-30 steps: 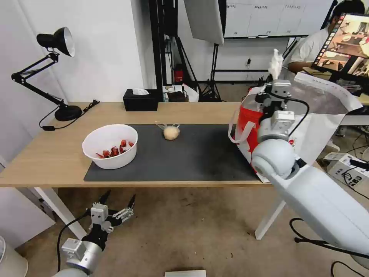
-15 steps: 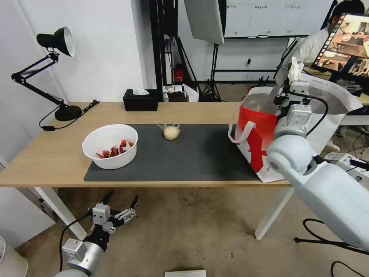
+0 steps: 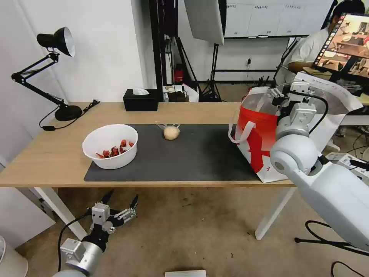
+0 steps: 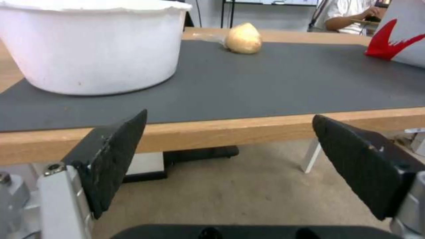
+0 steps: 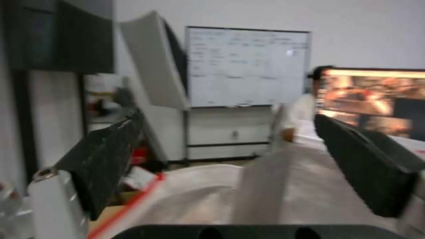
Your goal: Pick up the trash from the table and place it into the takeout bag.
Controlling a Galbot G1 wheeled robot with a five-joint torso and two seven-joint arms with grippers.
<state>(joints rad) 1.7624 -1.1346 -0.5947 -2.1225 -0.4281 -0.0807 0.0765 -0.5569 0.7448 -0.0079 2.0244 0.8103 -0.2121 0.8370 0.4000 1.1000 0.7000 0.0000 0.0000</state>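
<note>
My right claw (image 3: 286, 91) hangs over the mouth of the large white insulated takeout bag with the red panel and strap handles (image 3: 255, 138), its 2 black fingers (image 5: 111, 149) spread wide with nothing between them, so I judge this the release end of a drop-off, with the arm due to come clear of the bag (I cannot see what lies inside it). My left claw (image 3: 120, 201) is parked just off the front edge of the long light-wood surface (image 3: 46, 157), fingers likewise spread and empty. 2 pieces of trash remain on the dark grey rectangular mat (image 3: 192, 157): the round white bowl with red scraps (image 3: 110, 146) at the mat's left end, and the small knotted clear bag with a beige lump (image 3: 171, 132) near the mat's far edge, well apart from the takeout bag, which stands at the right end of the surface. The next move, as I judge it, calls for a reach back across the mat to 1 of these; the knotted bag is soft and low, so a grasp from above would suit it. As for writing, the bag shows a red splash-shaped print (image 4: 391, 41), but no words that I can read.
</note>
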